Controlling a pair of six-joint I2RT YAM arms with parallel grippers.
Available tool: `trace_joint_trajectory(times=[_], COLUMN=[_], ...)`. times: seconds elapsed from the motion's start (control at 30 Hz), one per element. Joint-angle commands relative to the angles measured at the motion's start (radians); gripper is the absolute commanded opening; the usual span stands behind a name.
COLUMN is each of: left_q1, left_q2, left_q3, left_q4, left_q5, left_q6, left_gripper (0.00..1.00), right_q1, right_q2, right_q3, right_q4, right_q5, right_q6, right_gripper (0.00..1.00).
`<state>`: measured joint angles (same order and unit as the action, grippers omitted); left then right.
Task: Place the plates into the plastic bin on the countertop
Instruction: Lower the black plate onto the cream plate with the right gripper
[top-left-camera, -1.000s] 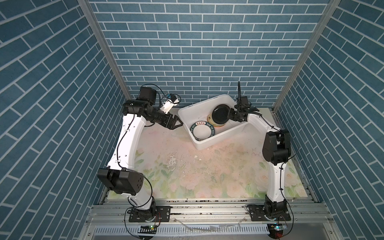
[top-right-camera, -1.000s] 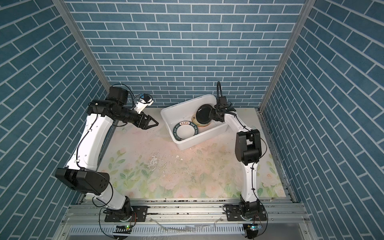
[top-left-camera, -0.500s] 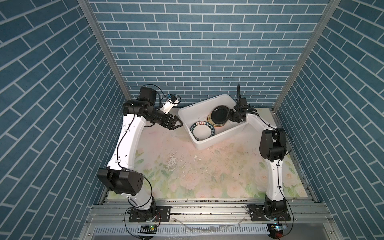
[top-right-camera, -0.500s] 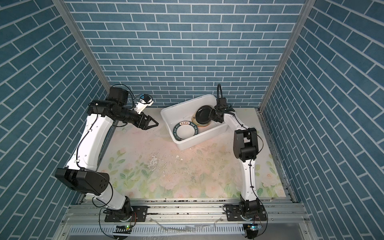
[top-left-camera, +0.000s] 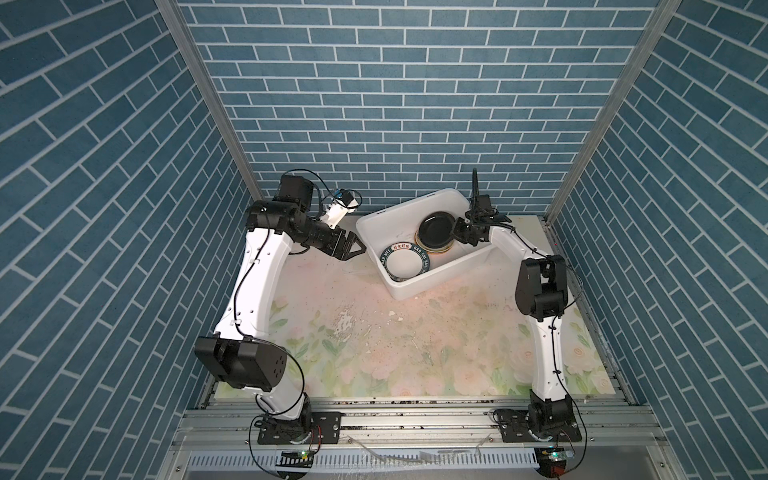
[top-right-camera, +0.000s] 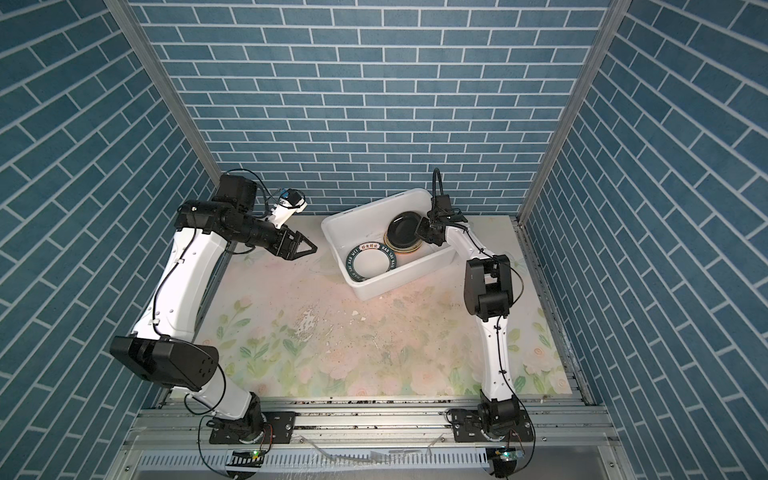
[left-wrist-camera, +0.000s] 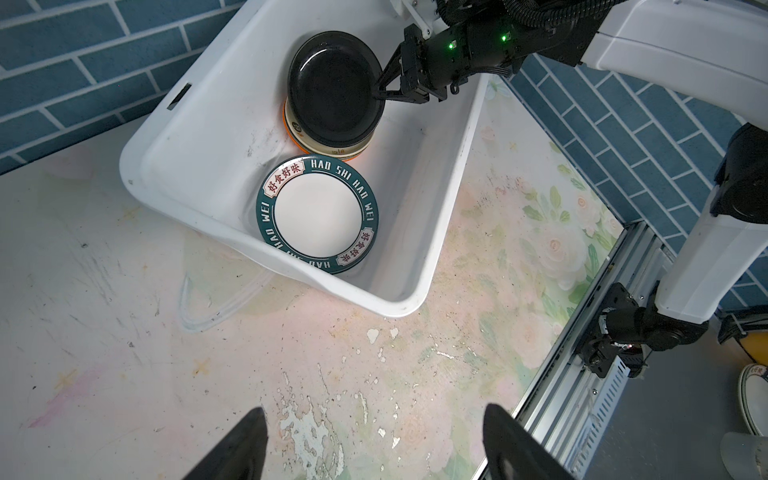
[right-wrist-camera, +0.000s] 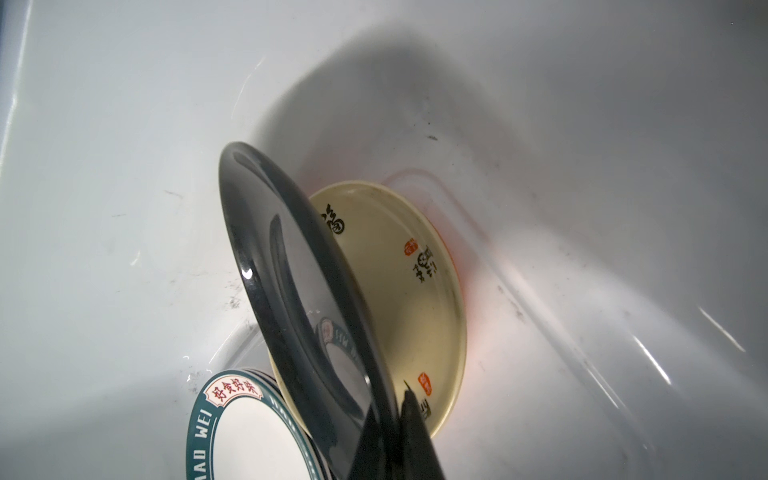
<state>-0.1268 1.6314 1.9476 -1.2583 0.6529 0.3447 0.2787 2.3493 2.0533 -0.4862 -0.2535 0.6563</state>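
Right gripper (left-wrist-camera: 380, 94) pinches the black plate (left-wrist-camera: 332, 89) by its rim, tilting it over the cream plate (right-wrist-camera: 395, 282) inside the plastic bin (left-wrist-camera: 137, 183), likely for stacking. Left gripper (top-left-camera: 354, 250) hovers beside the bin with its jaws apart, out of the way.

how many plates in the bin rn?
4: black plate, tilted, pinched by the right gripper; cream plate under it; orange plate edge below that; lettered-rim plate beside the stack. More may be hidden underneath.
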Motion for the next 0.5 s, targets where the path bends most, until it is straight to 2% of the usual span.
trace_joint_trajectory(times=[0.0,0.47], left_q1=[-0.005,-0.005], left_q2=[-0.023,-0.047], left_q3=[-0.006,-0.018], left_q4=[0.010,0.007], left_q5=[0.017,0.019], left_q6=[0.001,0.007], left_gripper=[0.83,0.83], right_q1=[-0.003,-0.002], right_q2=[0.010,0.031], right_q3=[0.047,0.064], right_q4=[-0.037,-0.068], right_q5=[-0.026,-0.040], right_q6=[0.011,0.012], right_gripper=[0.02,0.05])
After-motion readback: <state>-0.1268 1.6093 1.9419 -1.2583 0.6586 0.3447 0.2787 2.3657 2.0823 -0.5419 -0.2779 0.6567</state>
